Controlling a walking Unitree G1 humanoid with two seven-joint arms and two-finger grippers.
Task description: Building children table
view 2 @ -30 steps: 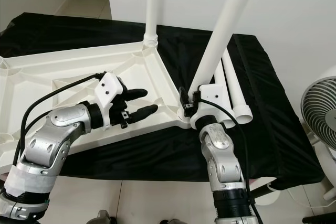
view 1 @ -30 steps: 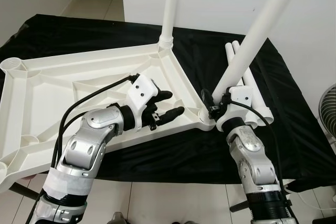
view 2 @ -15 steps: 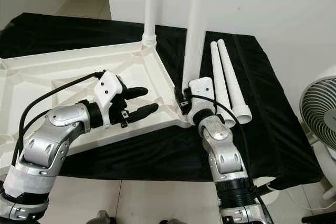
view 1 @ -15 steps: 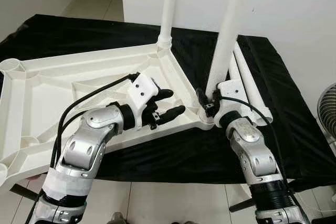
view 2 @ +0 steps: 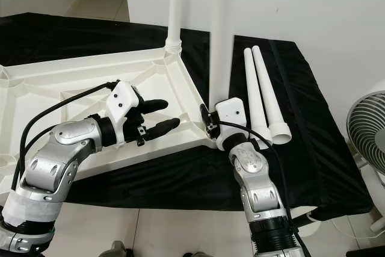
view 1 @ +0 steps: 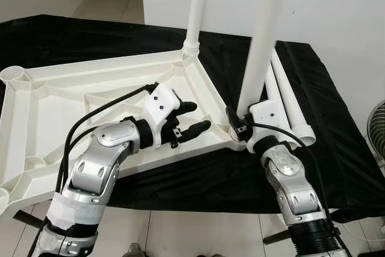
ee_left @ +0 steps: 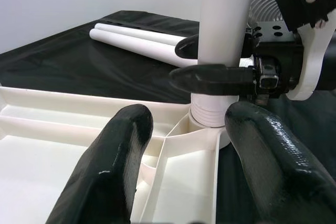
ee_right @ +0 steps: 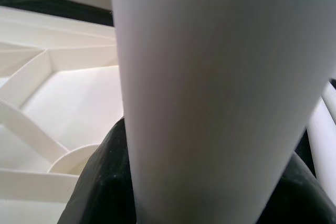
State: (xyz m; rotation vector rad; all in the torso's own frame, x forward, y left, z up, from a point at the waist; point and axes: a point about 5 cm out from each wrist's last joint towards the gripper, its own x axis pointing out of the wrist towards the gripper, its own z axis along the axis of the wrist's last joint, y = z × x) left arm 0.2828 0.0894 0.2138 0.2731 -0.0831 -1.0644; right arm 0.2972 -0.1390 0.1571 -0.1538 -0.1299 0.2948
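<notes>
At the tabletop's corner socket, right pincer clamps the upright leg.

Two jointed silver metal arms with black cables looped alongside, white plastic wrist housings, the left gripper and right gripper ending in long glossy black fingers.

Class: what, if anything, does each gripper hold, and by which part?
The right gripper clamps the upright table leg near its lower end, above the corner socket. The left gripper holds nothing.
</notes>
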